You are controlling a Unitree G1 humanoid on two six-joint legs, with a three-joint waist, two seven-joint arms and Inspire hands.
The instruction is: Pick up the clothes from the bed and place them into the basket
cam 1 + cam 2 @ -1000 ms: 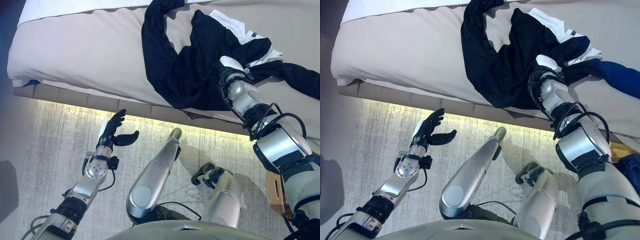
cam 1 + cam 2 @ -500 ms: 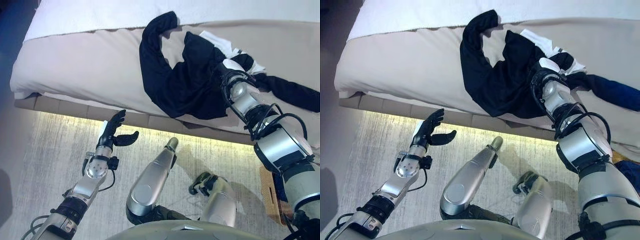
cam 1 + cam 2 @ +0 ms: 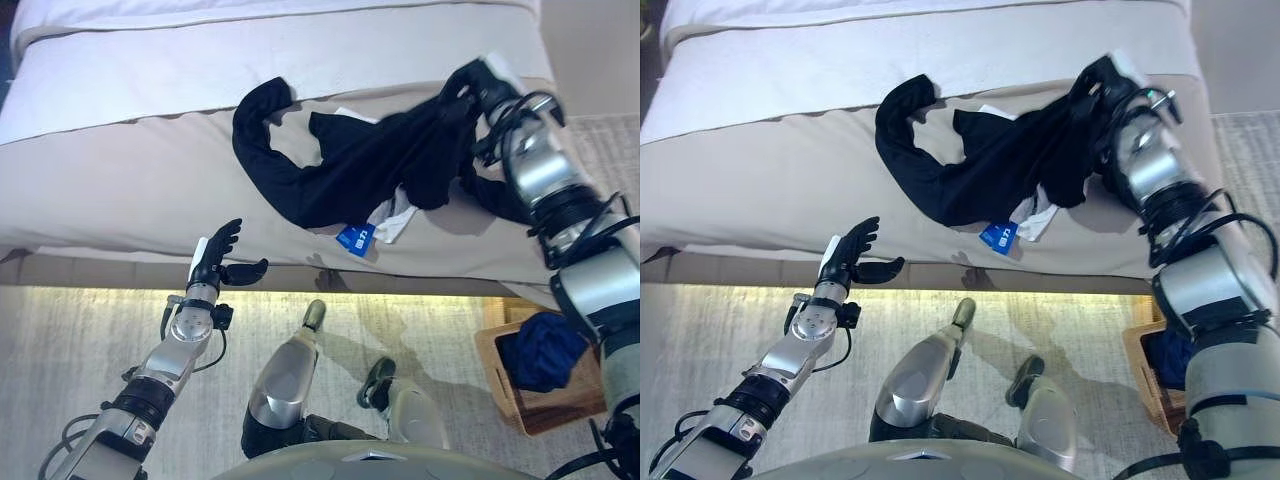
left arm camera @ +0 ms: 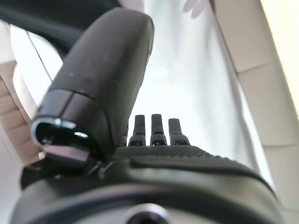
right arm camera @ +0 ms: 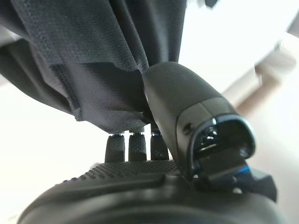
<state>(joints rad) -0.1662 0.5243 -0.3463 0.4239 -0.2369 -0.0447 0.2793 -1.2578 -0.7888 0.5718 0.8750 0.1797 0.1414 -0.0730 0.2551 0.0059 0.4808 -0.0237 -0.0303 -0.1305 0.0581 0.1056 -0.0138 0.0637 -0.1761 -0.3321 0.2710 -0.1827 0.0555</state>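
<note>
Black clothes (image 3: 340,165) lie stretched across the beige bed (image 3: 110,190), with a white piece and a blue tag (image 3: 357,238) showing under them. My right hand (image 3: 468,88) is at the far right of the bed, shut on one end of the black clothes and holding that end up. In the right wrist view my thumb (image 5: 187,107) pinches the black cloth (image 5: 84,51) against my fingers. My left hand (image 3: 215,260) is open and empty, held by the bed's near edge. It also shows in the left wrist view (image 4: 154,133).
A wooden basket (image 3: 500,375) stands on the floor at the lower right, below my right arm, with a dark blue garment (image 3: 545,350) in it. A white sheet (image 3: 200,60) covers the far part of the bed. A pale rug (image 3: 60,340) lies in front of the bed.
The camera has shifted, bringing the basket into view. My right hand has lifted its end of the black clothes and drawn them to the right. The left hand has kept its pose.
</note>
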